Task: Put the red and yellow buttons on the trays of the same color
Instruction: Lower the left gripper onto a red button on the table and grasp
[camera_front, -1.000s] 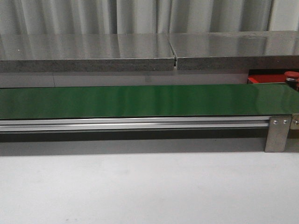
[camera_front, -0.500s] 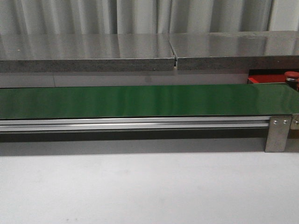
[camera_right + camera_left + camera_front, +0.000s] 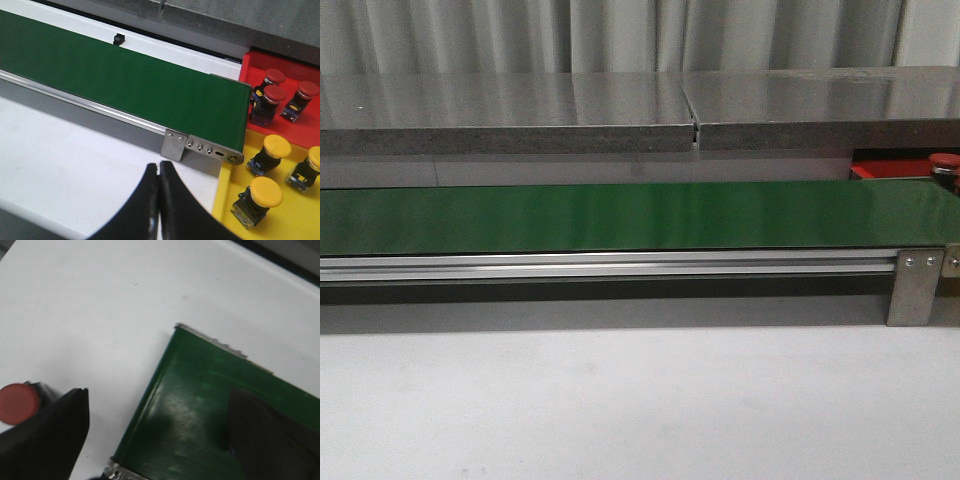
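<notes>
Your left hand point(image 3: 150, 440) is hanging open over the green belt's point(image 3: 195, 405) end with a red button point(image 3: 19, 403) just outside one finger on the white bench point(image 3: 100, 305), so you are needing to shift sideways and straddle it, while your right hand point(image 3: 159, 200) is resting closed, holding nothing.

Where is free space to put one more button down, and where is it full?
The long green belt lies bare, as does the white table before its rail. The flat red tray and yellow tray each hold three buttons, with little room left.

No readable text, label or number anywhere.
</notes>
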### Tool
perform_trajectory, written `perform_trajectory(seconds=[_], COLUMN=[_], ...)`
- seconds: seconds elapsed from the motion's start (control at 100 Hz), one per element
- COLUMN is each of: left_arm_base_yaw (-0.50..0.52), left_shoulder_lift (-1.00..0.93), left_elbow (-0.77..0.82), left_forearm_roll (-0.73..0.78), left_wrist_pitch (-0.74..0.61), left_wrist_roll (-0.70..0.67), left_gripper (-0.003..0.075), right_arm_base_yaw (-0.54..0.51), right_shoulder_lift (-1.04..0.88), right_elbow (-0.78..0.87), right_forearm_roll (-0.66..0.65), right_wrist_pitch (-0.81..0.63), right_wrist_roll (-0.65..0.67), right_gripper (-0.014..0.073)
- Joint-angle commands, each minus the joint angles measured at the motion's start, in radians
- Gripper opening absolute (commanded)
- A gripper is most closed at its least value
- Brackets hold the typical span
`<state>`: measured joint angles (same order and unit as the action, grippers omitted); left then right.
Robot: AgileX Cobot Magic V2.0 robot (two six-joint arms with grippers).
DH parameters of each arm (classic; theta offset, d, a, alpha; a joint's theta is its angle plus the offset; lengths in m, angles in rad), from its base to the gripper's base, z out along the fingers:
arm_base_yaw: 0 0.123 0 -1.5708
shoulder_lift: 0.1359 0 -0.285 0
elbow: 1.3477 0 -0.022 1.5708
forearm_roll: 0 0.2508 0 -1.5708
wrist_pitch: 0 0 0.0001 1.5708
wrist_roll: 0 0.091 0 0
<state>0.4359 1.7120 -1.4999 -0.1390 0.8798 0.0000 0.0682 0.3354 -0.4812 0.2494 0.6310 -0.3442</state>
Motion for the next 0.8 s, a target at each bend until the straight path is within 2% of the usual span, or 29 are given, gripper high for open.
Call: perform_trajectory(seconds=[0.0, 0.27, 0.45, 0.79], left_arm_base_yaw=[0.056, 0.179, 0.187, 0.2], left_shoulder_lift=[-0.036, 0.041, 0.1, 0.187], left_elbow=[0.013, 0.079, 0.075, 0.071], left_forearm_roll=[-0.001, 0.0, 0.014, 0.075], left_wrist_pitch=[-0.019, 0.021, 0.013, -0.089], left_wrist_roll=[0.0, -0.016, -0.016, -0.027], left_gripper=[0.0546, 0.0546, 0.0546, 0.0546], right_arm_base_yaw=[0.001, 0.0, 0.0, 0.0], right_shoulder_lift=[0.005, 0.005, 0.005, 0.005], right_elbow=[-0.026, -0.026, -0.026, -0.026], right_forearm_roll=[0.005, 0.005, 0.005, 0.005], right_wrist_pitch=[-0.067, -0.067, -0.067, -0.067], right_wrist_roll=[-0.005, -0.005, -0.005, -0.005], right_gripper=[-0.0069, -0.0069, -0.0069, -0.0069])
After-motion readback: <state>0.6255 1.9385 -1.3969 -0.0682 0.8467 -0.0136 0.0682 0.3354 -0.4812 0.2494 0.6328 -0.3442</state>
